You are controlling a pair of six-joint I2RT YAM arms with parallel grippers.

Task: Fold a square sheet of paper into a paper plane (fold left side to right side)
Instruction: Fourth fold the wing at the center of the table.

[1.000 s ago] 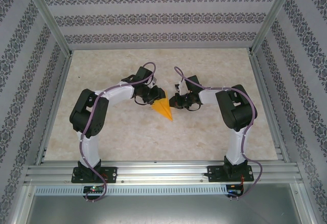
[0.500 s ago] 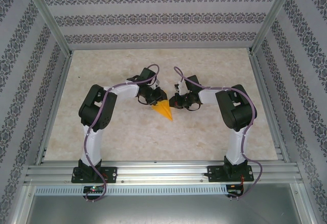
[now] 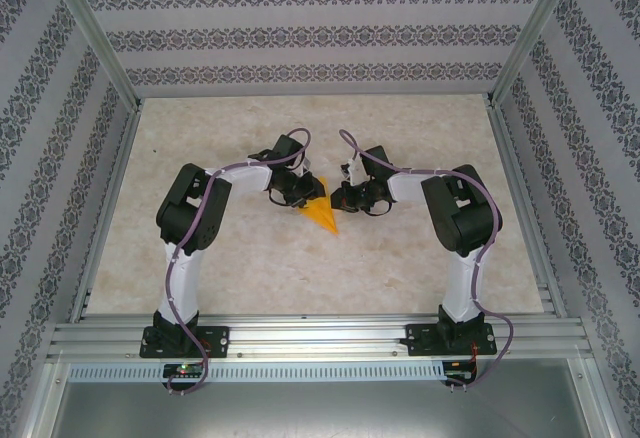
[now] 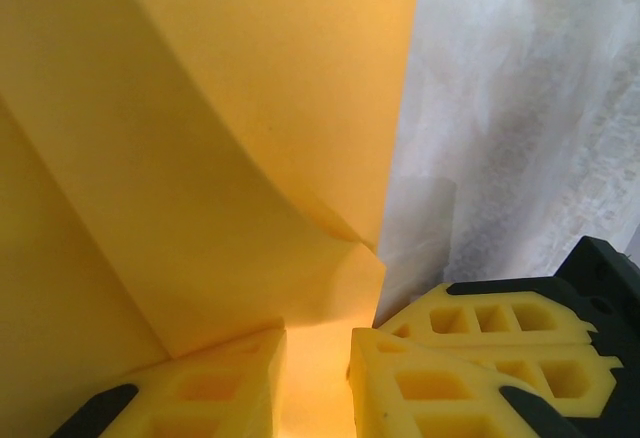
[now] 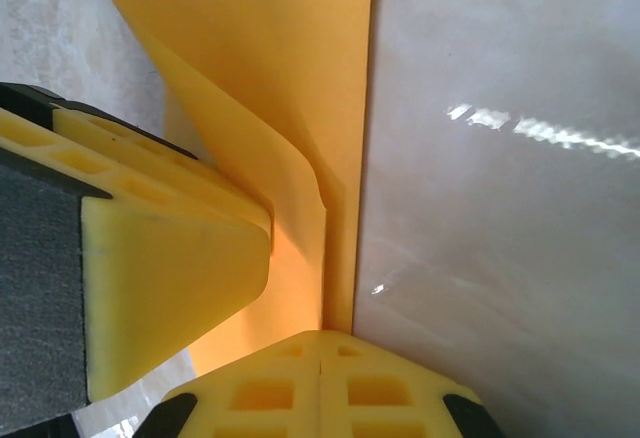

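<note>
Mid-fold, I reckon. On the beige marbled table (image 3: 200,258), the narrow pointed bright orange paper plane (image 3: 321,217) lies centre, between both arms. Its left flap curls up against the left gripper (image 4: 317,343), fingers slightly apart. The right gripper (image 5: 320,350), fingers together, pins the crease edge. Next I need the flap swept rightward and flattened without the pin slipping.

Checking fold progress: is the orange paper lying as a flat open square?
No, the orange paper is a narrow wedge tapering to a point.
</note>
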